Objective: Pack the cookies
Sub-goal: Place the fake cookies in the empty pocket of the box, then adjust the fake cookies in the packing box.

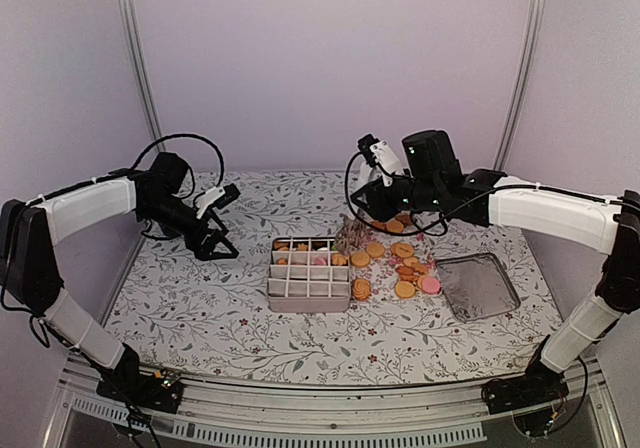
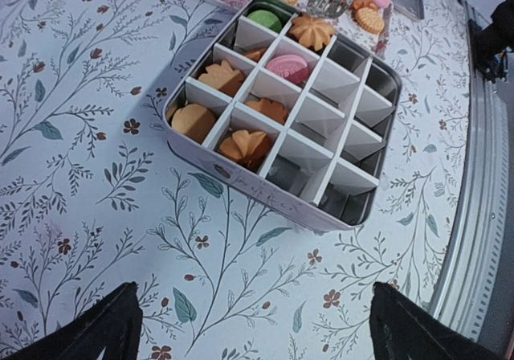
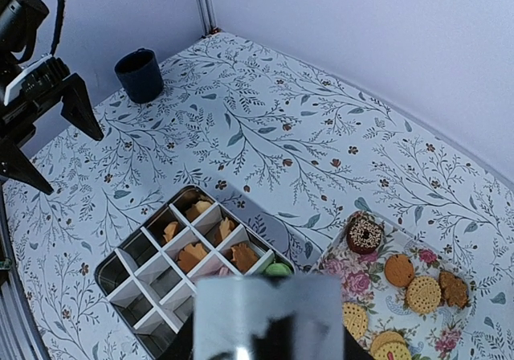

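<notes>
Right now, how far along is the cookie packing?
Roughly half done: about eight compartments of the divided tin hold cookies, and the rest are empty. In hand: no cookie is visibly held. The left hand hangs open away from the tin, and the right hand sits near the flowered plate, its grip unclear. Left: many loose cookies beside the tin.

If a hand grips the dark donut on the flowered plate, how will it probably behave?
The donut looks small, so it is probably light. It lies flat, so a push should slide it, not roll it. Its speckled icing may be brittle or slick; grip gently.
</notes>
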